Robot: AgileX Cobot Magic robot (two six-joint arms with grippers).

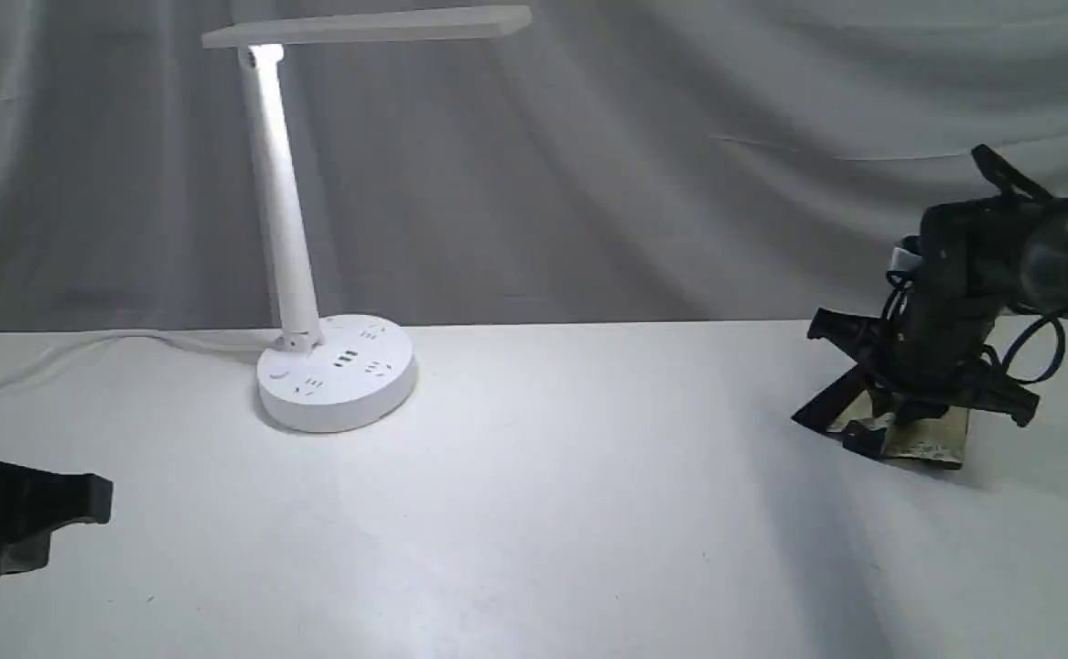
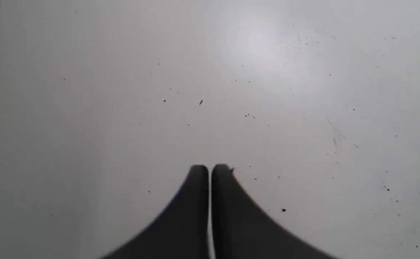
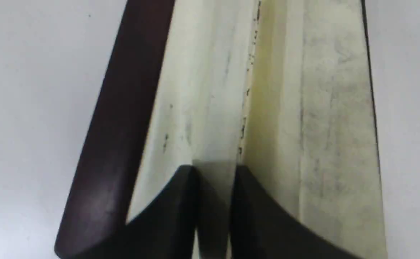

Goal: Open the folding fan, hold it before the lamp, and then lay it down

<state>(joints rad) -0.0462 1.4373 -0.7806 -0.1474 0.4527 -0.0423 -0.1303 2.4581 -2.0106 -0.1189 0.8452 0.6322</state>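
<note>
Lying at the right, the fan rests on the white table: cream pleated paper, faintly marked, with a smooth maroon guard. The right pincer sits directly over it, tips narrowly apart at a fold. Whether they clamp it I cannot tell, and the arm hides most of the leaf. The left pincer, pressed together and empty, is cut off at near left. The slim white lamp stands far left.

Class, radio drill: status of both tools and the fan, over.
Left tool shut, empty. Right tool astride a folding fan pleat, grip unclear. Lamp lit, way clear.
</note>
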